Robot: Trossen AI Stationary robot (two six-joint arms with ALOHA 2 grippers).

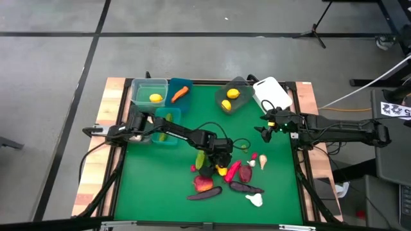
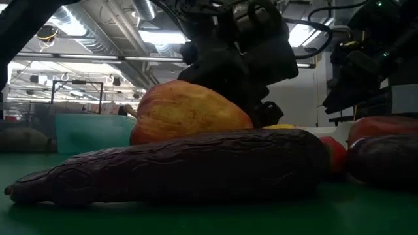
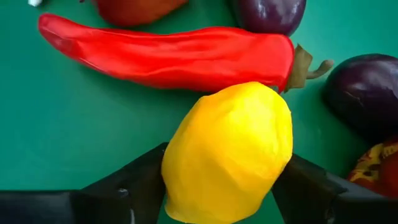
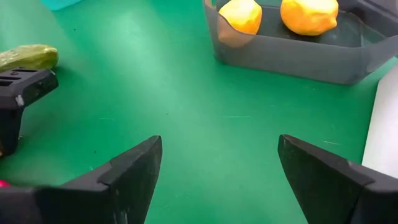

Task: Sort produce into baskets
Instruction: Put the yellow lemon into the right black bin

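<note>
I see a bright yellow lemon (image 3: 229,152) between my left hand's (image 3: 217,186) black fingers (image 3: 127,186). A glossy red pepper (image 3: 168,56) and a dark purple eggplant (image 3: 364,90) lie on the green counter (image 3: 62,124); upper right, a grey translucent basket (image 4: 292,59).

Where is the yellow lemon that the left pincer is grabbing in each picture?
High view: the lemon is a small yellow spot under the left pincer, amid the produce pile.
Low view: only a yellow sliver behind the apple, probably this lemon.
Left wrist view: big and central, between the pincer's fingers.
Right wrist view: not in it.
Shared landmark: the red pepper beside the lemon.
</note>
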